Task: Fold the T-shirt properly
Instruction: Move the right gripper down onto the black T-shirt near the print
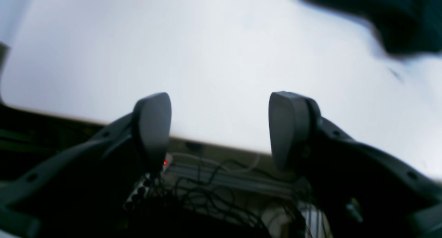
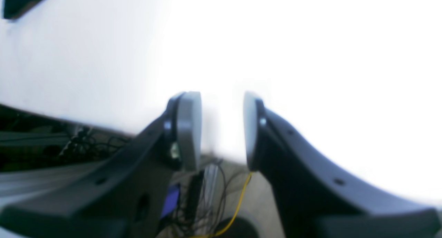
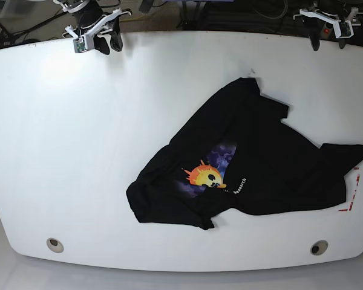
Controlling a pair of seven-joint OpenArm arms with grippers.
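We count one T-shirt [image 3: 254, 163], black and crumpled, lying right of centre on the white table [image 3: 78, 151] in the base view; part of its orange-yellow smiley print [image 3: 204, 176] shows on the purple-blue patch, partly covered by a fold. Two grippers hang at the table's far edge, well apart from the shirt. Our left gripper [image 1: 220, 131], upper right in the base view, stands spread wide with nothing between its fingers. Our right gripper [image 2: 222, 129], upper left there, shows a narrower gap, also holding nothing. Two round holes [image 3: 55, 244] sit near the table's near edge.
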